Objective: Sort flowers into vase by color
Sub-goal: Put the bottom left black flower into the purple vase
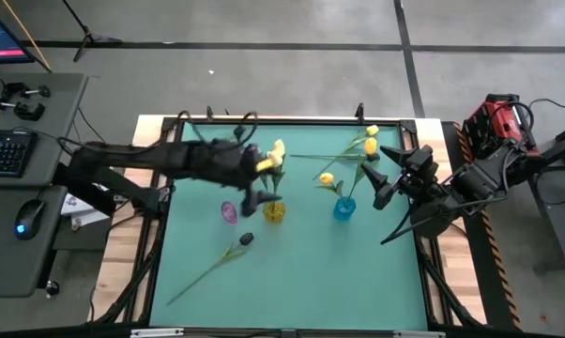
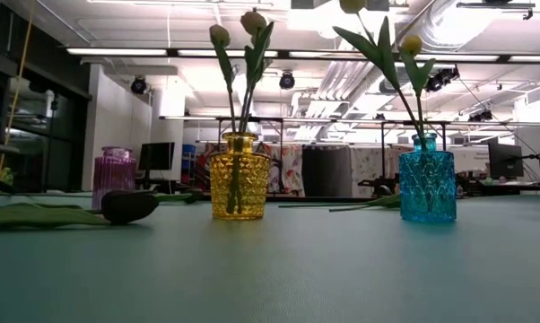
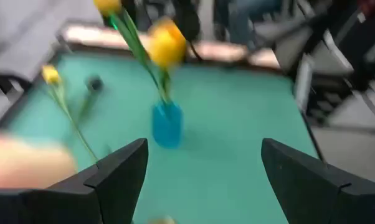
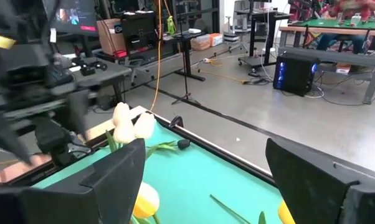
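Note:
Two cream-peach flowers [image 2: 240, 36] stand with their stems in the yellow vase [image 1: 274, 212]. Yellow flowers [image 1: 370, 147] stand in the blue vase [image 1: 343, 208]. A purple vase [image 1: 229, 212] holds nothing. A black flower [image 1: 246, 240] lies flat on the mat, its stem running toward the near left. Another yellow flower [image 1: 372, 130] lies flat near the far edge. My left gripper [image 1: 261, 176] hangs open in the air beside the cream-peach heads, nothing between its fingers [image 3: 122, 171]. My right gripper [image 1: 386, 176] waits open, raised, right of the blue vase.
The green mat [image 1: 292, 282] has free room along its near half. A raised rail [image 1: 292, 120] borders the far edge. A desk with keyboard and mouse [image 1: 24, 221] stands left of the table, and red equipment [image 1: 494, 127] at its right.

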Robot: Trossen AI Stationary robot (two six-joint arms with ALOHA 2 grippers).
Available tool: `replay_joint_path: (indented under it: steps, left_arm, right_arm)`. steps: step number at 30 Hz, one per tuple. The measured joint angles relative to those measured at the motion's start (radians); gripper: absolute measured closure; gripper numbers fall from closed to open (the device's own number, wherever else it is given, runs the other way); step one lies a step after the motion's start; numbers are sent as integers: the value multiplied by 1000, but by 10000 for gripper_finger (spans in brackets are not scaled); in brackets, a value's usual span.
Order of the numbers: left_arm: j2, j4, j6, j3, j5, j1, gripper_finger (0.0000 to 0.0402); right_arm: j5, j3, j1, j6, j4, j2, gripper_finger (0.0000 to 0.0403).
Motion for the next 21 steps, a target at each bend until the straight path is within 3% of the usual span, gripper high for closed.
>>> replay_joint_path:
  steps: [5, 12, 16, 21]
  left_arm:
    - [-124, -211, -191, -128, -73, -148, 100]
    - [-256, -282, -726, -458, -137, -413, 101]
    - [-213, -280, -918, -571, -109, -511, 101]
    - [-55, -271, -954, -588, -51, -531, 101]
  right_arm:
    - [-23, 0, 0, 1, 0, 0, 82]
    - [-43, 0, 0, 4, 0, 0, 82]
    - [-43, 0, 0, 4, 0, 0, 82]
    - [-43, 0, 0, 4, 0, 0, 82]
